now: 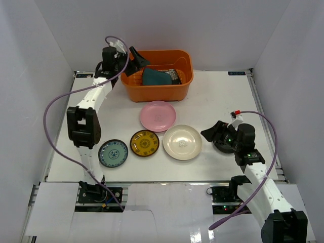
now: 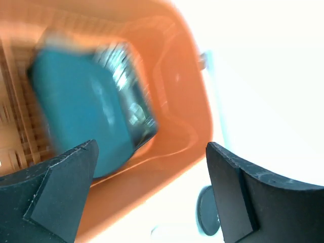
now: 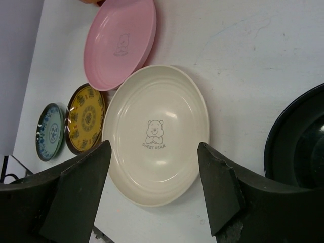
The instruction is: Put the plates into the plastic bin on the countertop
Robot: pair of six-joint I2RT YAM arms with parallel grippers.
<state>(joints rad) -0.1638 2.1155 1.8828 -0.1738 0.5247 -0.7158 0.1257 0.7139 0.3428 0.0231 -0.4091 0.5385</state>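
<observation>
Bring the right tool point(image 1: 208, 133), wide open and empty above the desk point(image 1: 223, 96), down low. Slip one finger under the near rim of the cream plate point(image 1: 182, 142), clear of the black plate point(image 3: 298, 147) just beside. Leave the pink plate point(image 1: 158, 116), amber plate point(image 1: 145, 143) and small teal plate point(image 1: 113, 153) flat. Farthest, lift the left tool point(image 1: 135, 59), gaping and empty over the orange bin point(image 1: 157, 93), straight up off the teal square plate point(image 1: 156, 77) lying inside.

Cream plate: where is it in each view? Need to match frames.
Top external: cream plate centre-right on the countertop, front row.
Left wrist: not in it.
Right wrist: middle of the picture, bear print showing.
Shared landmark: pink plate, beside it in both those views.
</observation>
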